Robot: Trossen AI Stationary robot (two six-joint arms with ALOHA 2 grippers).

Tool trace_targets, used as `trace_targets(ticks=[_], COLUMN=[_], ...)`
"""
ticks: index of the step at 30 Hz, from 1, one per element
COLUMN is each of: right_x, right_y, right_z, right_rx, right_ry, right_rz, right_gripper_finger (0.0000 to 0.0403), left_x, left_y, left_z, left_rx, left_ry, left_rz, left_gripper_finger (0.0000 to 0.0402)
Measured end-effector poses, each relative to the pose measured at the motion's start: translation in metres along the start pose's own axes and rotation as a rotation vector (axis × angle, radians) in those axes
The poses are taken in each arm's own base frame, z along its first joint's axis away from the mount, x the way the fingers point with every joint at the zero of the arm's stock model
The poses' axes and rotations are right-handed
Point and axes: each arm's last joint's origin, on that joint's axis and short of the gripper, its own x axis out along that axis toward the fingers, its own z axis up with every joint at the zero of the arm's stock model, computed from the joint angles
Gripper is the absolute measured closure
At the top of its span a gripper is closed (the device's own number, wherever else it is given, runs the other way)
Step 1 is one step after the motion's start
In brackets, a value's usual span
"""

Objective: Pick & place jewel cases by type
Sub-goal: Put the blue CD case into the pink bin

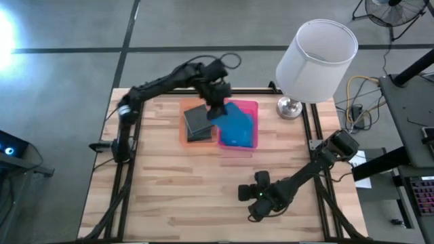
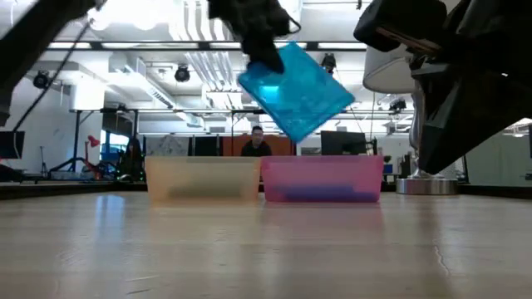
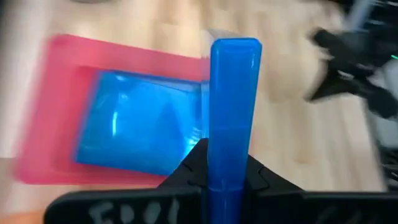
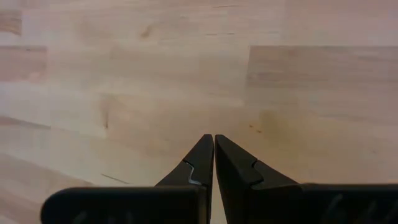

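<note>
My left gripper (image 1: pixel 217 107) hangs over the far middle of the table, shut on a bright blue jewel case (image 2: pixel 298 91) above the pink tray (image 1: pixel 252 106). More blue cases (image 1: pixel 237 130) lie flat in that tray, also seen in the left wrist view (image 3: pixel 137 121). Dark grey cases (image 1: pixel 196 122) lie stacked in the orange tray (image 1: pixel 182 129) beside it. My right gripper (image 1: pixel 245 192) is shut and touches nothing, low over bare wood near the table's near right (image 4: pixel 213 140). My left gripper (image 3: pixel 227 186) pinches the blue case between its two fingers at one upper corner (image 2: pixel 264 66), coming from above. The wrist view shows the case edge-on (image 3: pixel 231 124) running out between the fingers. The case hangs tilted below the fingers, lifted clear of the pink tray (image 2: pixel 324 178).
A white-shaded lamp (image 1: pixel 315 61) stands on its metal base (image 1: pixel 290 107) at the far right corner. The orange tray (image 2: pixel 204 178) and pink tray sit side by side at the far middle. Bare wood covers the near half of the table. A person shows far behind the trays in the low view.
</note>
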Motion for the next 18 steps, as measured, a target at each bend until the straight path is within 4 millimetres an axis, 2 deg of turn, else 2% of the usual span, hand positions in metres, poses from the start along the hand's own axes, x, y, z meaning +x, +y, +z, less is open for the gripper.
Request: trace_targets(ticks=[4,7,12,14,18], right_x=[0.0,-0.001,-0.002,-0.003,-0.003], right_y=[0.0,0.002,0.004,0.004,0.006], right_z=[0.001,0.0,-0.002,-0.002,-0.003], right_rx=[0.014,0.021,0.031,0.034,0.041], right_ry=[0.001,0.019,0.048,0.058,0.067], right_rz=[-0.001,-0.005,-0.009,-0.011,-0.002], right_gripper_finger=[0.039,0.039,0.039,0.039,0.039], left_x=[0.015,0.03,0.05,0.062,0.073], left_y=[0.027,0.04,0.054,0.06,0.058], left_z=[0.013,0.015,0.002,-0.003,-0.015], left_rx=[0.045,0.071,0.094,0.053,0.013], left_ry=[0.032,0.042,0.089,0.108,0.152], left_rz=[0.087,0.07,-0.012,-0.045,-0.208], left_gripper_finger=[0.0398,0.0398,0.0398,0.0398,0.0397])
